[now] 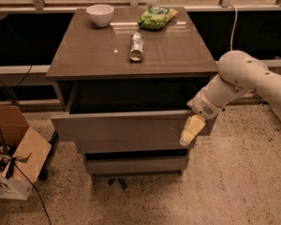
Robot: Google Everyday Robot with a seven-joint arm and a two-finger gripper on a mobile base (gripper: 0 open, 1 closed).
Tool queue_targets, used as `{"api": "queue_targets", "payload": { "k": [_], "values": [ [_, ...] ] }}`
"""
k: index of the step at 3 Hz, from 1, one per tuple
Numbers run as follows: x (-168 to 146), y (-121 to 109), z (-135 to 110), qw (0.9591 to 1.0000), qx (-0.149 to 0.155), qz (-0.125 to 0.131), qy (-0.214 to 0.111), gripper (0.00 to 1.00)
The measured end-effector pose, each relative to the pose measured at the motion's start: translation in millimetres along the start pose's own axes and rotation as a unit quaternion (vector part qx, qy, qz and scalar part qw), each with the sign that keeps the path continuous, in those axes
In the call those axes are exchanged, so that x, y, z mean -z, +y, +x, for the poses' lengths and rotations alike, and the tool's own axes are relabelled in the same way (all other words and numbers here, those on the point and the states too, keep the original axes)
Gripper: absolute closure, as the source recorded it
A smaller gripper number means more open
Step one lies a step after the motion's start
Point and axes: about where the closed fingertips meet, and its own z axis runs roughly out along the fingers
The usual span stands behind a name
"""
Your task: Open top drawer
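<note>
claw at one open top drawer

White rounded arm, pale yellow gripper (at top drawer)

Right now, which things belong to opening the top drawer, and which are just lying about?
For the job: top drawer, standing pulled out; tool, at the drawer's right front corner.
Lying about: white bowl, green bag and can on its side, all on the cabinet top; cardboard box at lower left.
</note>
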Motion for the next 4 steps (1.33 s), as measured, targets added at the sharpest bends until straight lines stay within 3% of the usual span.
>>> {"api": "queue_targets", "payload": {
  "k": [1, 2, 4],
  "values": [
    [-2, 13, 16, 0.9992, 0.007, -0.038, 0.010, 0.19],
    [0, 20, 28, 0.9988, 0.000, -0.047, 0.016, 0.42],
    [9, 21, 23, 0.9988, 0.000, -0.047, 0.016, 0.89]
  ]
}}
